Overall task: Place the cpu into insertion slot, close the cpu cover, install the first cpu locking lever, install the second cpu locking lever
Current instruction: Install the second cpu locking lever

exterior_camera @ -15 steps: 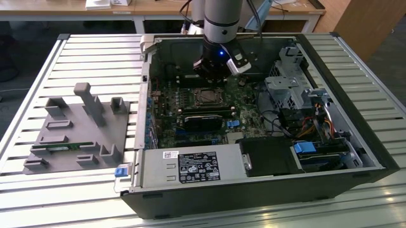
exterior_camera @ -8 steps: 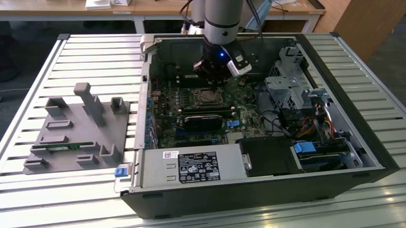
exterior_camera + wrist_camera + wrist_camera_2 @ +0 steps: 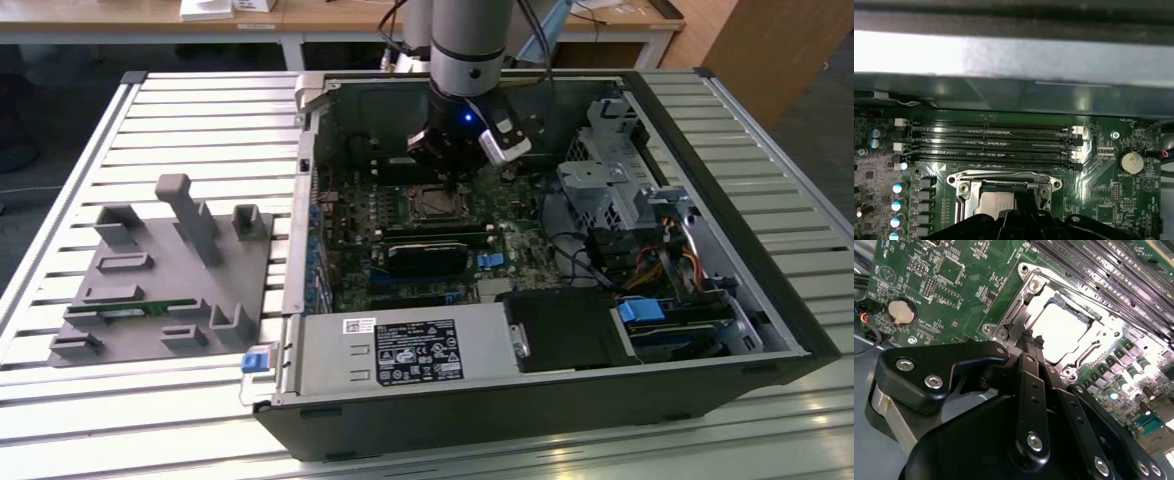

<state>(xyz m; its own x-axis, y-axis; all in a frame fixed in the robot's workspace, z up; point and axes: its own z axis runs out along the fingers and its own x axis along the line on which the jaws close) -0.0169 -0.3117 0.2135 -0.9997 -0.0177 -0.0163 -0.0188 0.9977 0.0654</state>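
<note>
**Hand pressed together at the socket edge: slip risk**

I have the hand low over the motherboard, fingertips pressed together with nothing clearly between them, resting at the near edge of the cpu cover. The cover lies flat over the insertion slot, and through its window I see the cpu seated, bright silver, just beyond the tips. In the first wrist view the cover's frame sits right ahead of the hand, with the memory slots further out.

I cannot make out a locking lever clearly at the tips; something thin and dark may be there, but I won't call it.

My worries from here: the tips are so close to the frame that a sideways slide could scrape the surrounding board components. If I press down off-centre, the cover could take load unevenly onto the chip. A lever sprung loose could snap up against the fingers.
</note>
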